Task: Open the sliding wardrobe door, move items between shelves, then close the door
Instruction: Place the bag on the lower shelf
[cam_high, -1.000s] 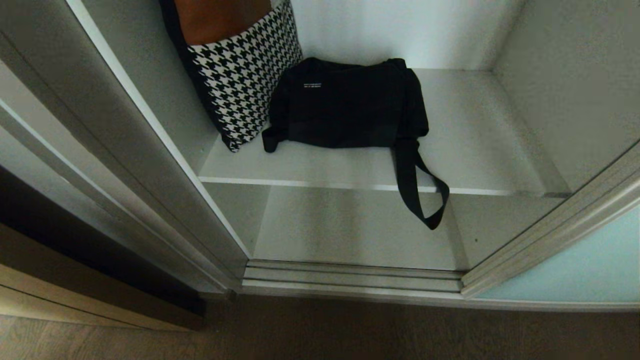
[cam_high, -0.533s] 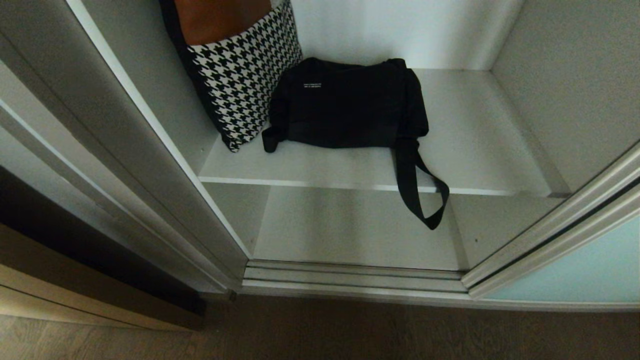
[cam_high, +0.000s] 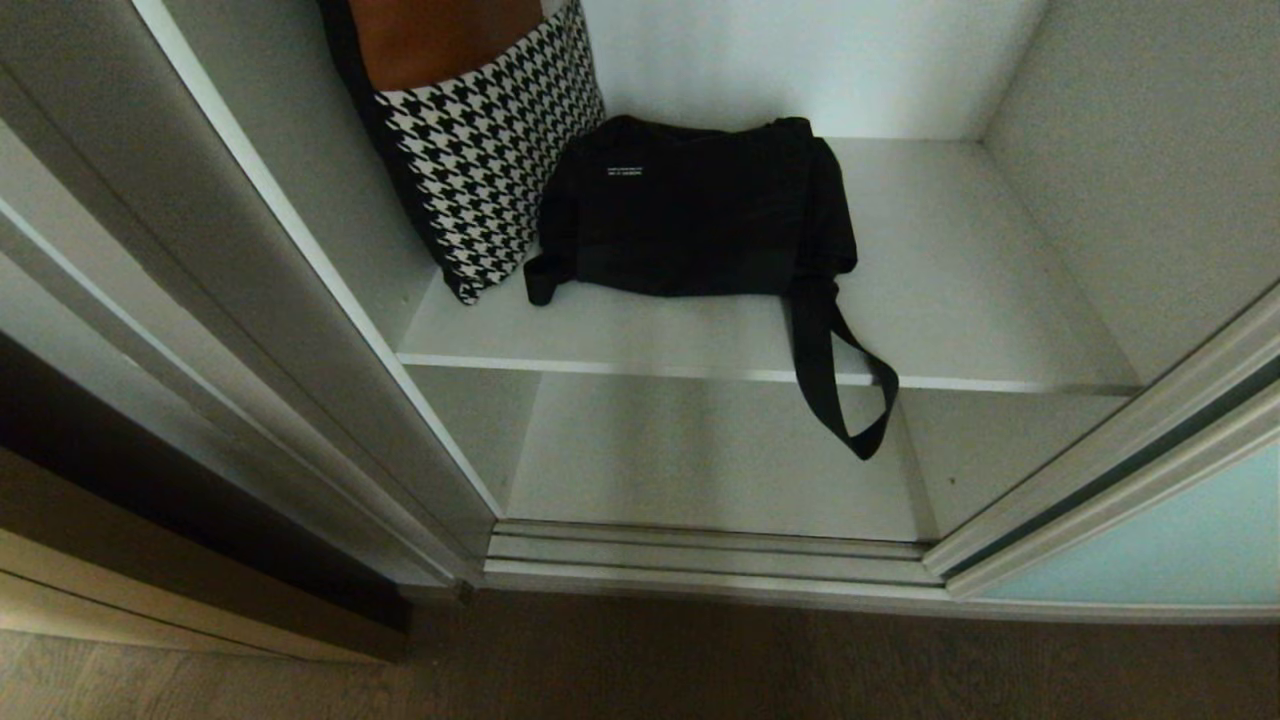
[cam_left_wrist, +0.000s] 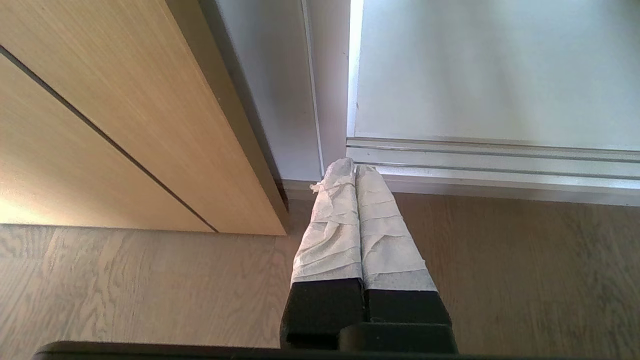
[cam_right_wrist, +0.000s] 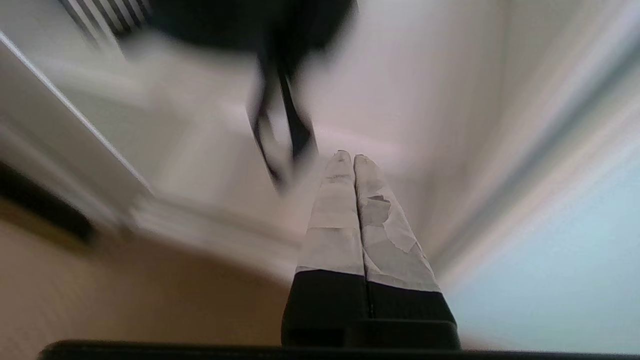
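Observation:
A floppy black bag (cam_high: 700, 205) lies on the upper white-grey shelf (cam_high: 960, 300), and its webbing strap (cam_high: 840, 390) dangles over the front edge above the lower shelf (cam_high: 700, 460). The sliding wardrobe door (cam_high: 1150, 550), frosted pale blue-green glass in a silver frame, stands pushed to the right, so the compartment is open. Neither gripper shows in the head view. My right gripper (cam_right_wrist: 348, 156) is shut and empty in front of the opening, pointing in below the blurred strap (cam_right_wrist: 295, 130), with the door (cam_right_wrist: 550, 260) beside it. My left gripper (cam_left_wrist: 355, 167) is shut and empty, hanging over the floor by the door track.
A black-and-white houndstooth bag (cam_high: 490, 150) leans against the left wall beside the black bag. A silver floor track (cam_high: 700, 555) runs along the wardrobe's foot. A light wood panel (cam_left_wrist: 100, 125) stands to the left, above the wooden floor (cam_high: 700, 660).
The door's frame at the right has slid a little further right, and a dark gap now shows between its rails. The bag and strap have not moved.

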